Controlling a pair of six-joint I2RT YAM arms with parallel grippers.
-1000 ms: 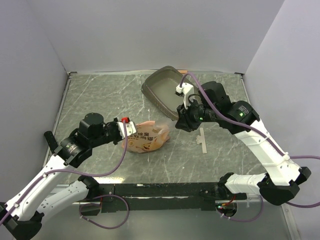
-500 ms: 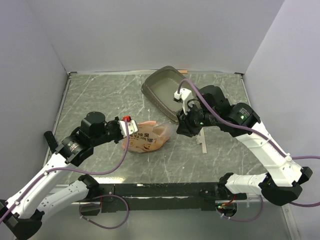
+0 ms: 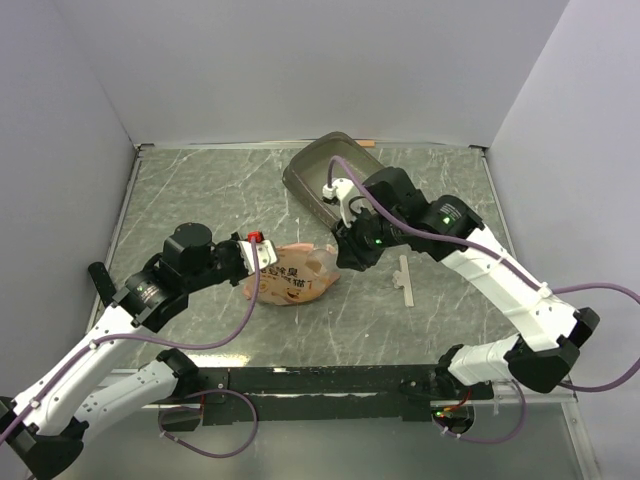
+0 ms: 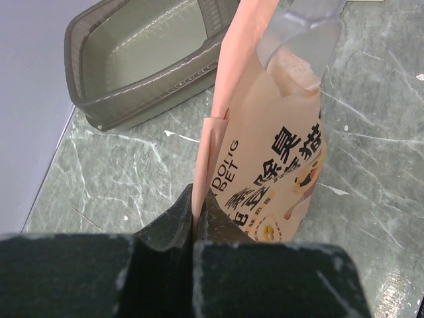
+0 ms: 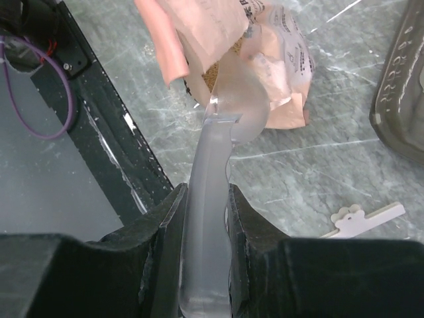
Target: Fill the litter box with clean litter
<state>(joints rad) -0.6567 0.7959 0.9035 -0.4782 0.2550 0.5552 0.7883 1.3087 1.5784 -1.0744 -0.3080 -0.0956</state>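
Table (image 3: 200,200) holds litter box (image 4: 136,99) diagonally; left jaws pinch bag (image 3: 292,279), right jaws grip scoop (image 5: 211,165).

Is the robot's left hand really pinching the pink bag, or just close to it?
Touching. The left wrist view shows the left gripper shut on the pink bag, with the bag's folded edge squeezed between its two fingers.

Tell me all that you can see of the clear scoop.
The scoop is clear, slightly cloudy plastic, with a long flat handle and a rounded bowl. The right hand grips the handle. The bowl reaches into the open mouth of the pink bag, next to tan litter.
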